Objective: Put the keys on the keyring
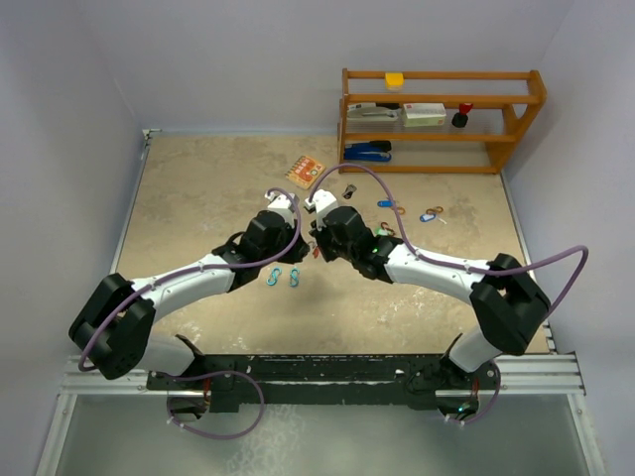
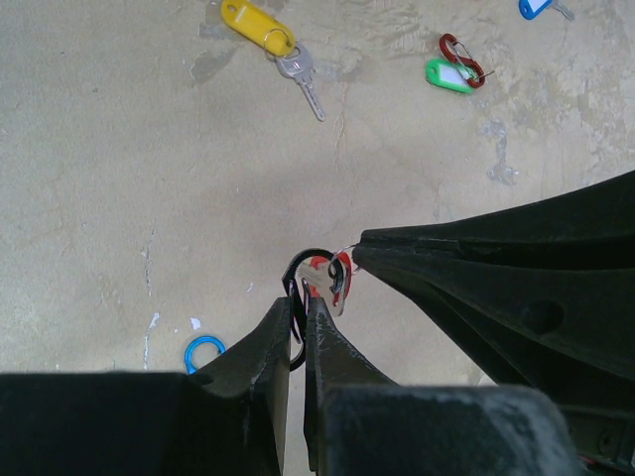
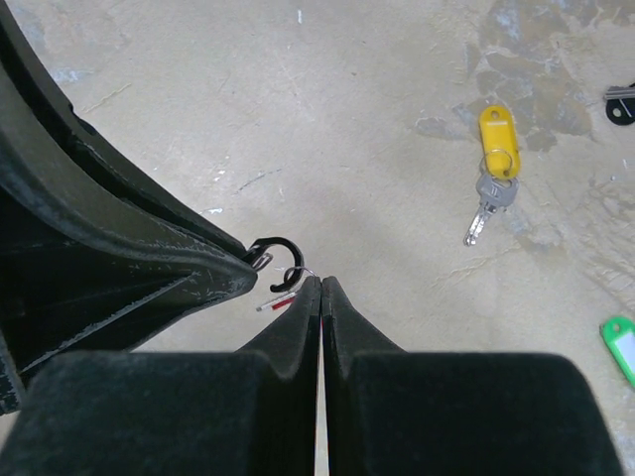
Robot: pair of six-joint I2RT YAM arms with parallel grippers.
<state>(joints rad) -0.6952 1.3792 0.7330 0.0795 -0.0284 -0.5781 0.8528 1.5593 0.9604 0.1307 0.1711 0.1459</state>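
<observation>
My left gripper (image 1: 304, 248) (image 2: 301, 302) is shut on the black hook-shaped keyring (image 2: 298, 270), held above the table's middle. My right gripper (image 1: 320, 250) (image 3: 320, 283) is shut on the thin wire loop of the red-tagged key (image 2: 335, 278), which sits right at the keyring's open end; the keyring also shows in the right wrist view (image 3: 285, 254). I cannot tell whether the loop is threaded on. A yellow-tagged key (image 2: 268, 35) (image 3: 496, 139), a green-tagged key (image 2: 448, 75) and a blue-tagged key (image 1: 392, 205) lie on the table.
Two blue wire clips (image 1: 283, 278) lie just in front of the grippers. A wooden shelf (image 1: 442, 119) with a stapler and boxes stands at the back right. An orange card (image 1: 305, 172) lies behind the arms. A black tag (image 3: 620, 104) lies beyond the yellow one.
</observation>
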